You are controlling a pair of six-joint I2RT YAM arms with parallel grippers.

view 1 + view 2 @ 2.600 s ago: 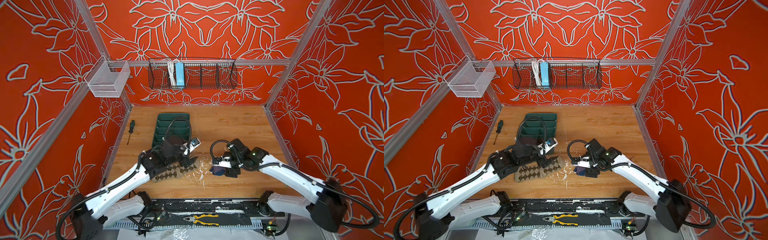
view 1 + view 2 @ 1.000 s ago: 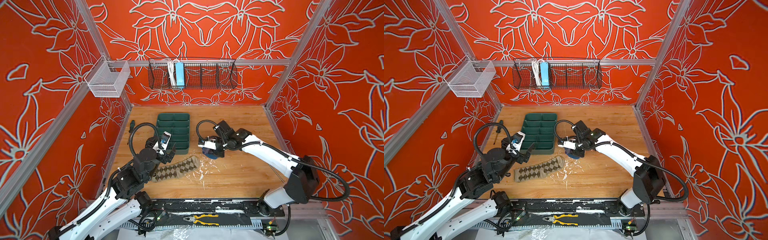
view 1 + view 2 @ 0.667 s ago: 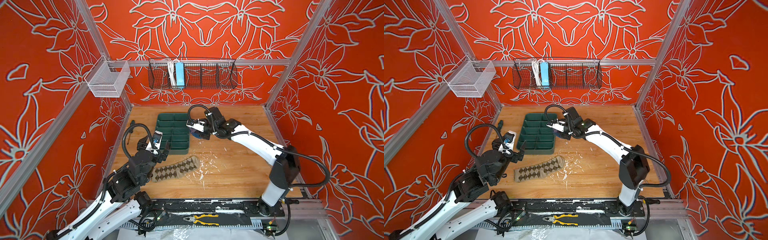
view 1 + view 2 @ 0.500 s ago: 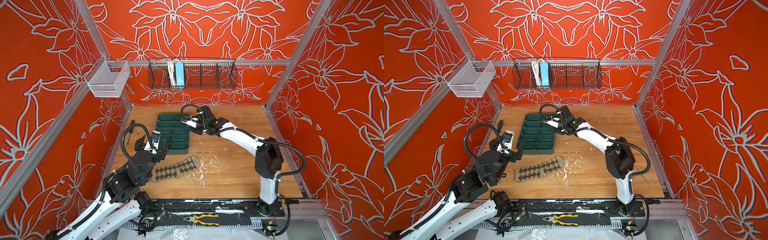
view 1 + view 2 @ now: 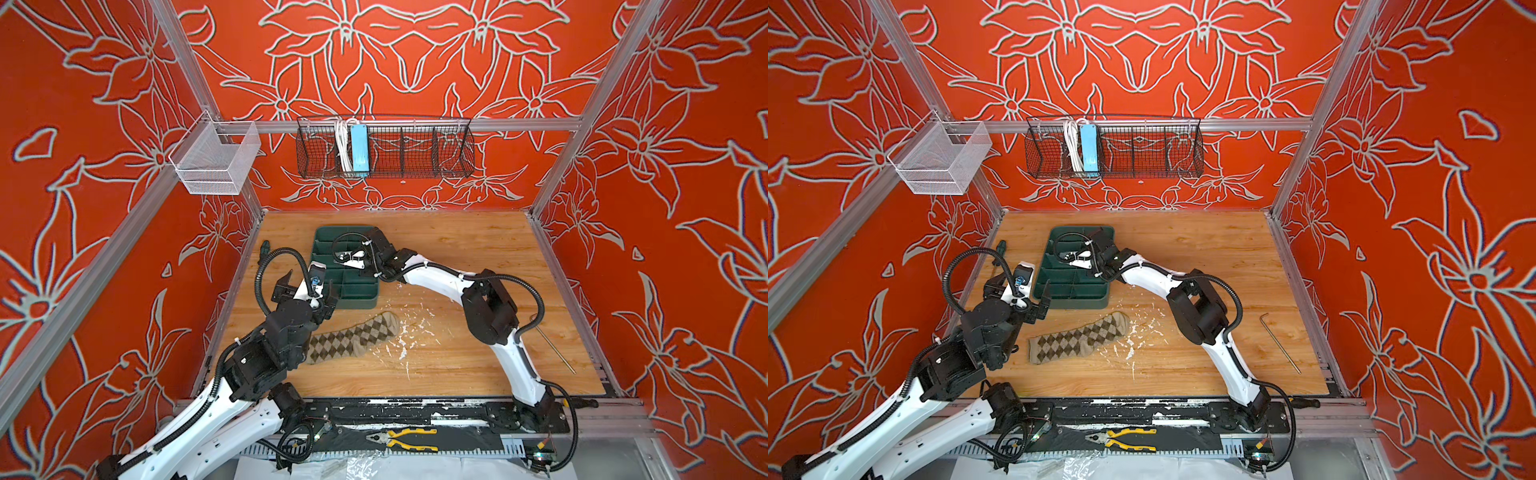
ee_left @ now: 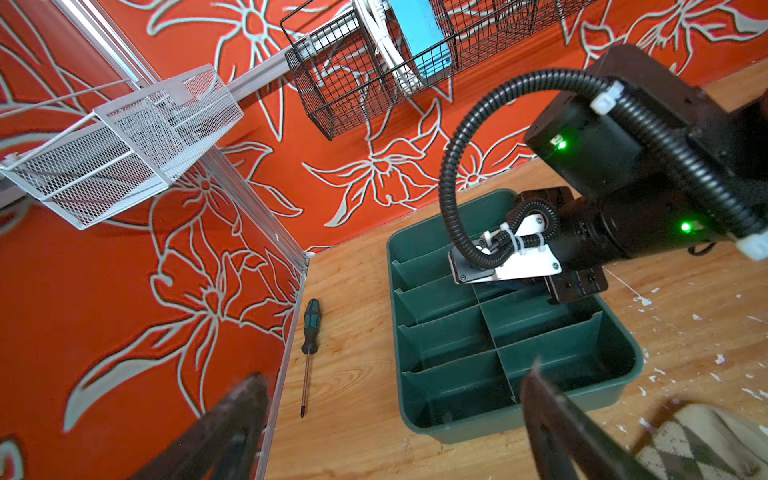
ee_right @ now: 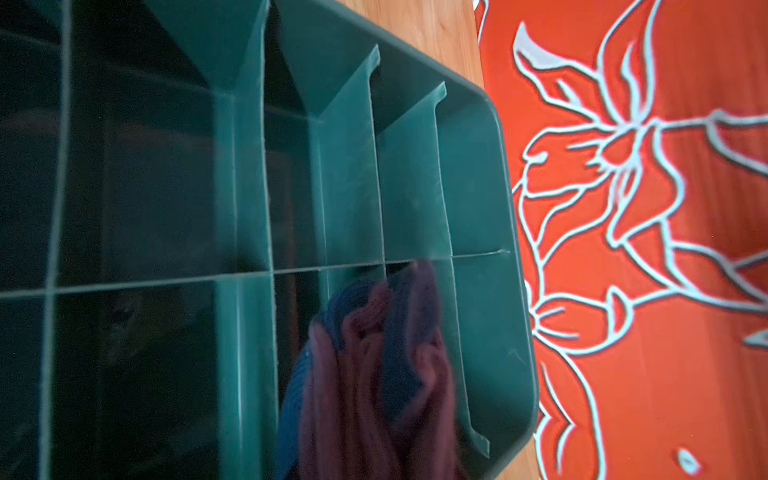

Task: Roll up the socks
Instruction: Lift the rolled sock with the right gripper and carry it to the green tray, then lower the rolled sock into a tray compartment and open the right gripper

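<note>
Hanging over the green tray [image 5: 365, 302] in both top views, the right gripper [image 5: 360, 264] reaches across the middle and sits above the right-hand cells toward the far end, apparently to drop its load there; which cell I cannot tell. The left gripper [image 5: 311, 284] hovers spread wide and empty by the tray's near left corner. It is clear of the argyle sock [image 5: 353, 338], which lies flat and unrolled on the tabletop [image 5: 457, 353] just in front of the tray, likely next in line. The left wrist view confirms this: both fingers [image 6: 232, 428] stand far apart with nothing between them, and a screwdriver [image 6: 310, 324] lies near the tray. The right wrist view shows the purple sock [image 7: 374, 374] bunched into a roll, clamped in the narrowed jaws above the dividers. A second ago that roll was over bare wood right of the tray; the argyle sock has not shifted.
</note>
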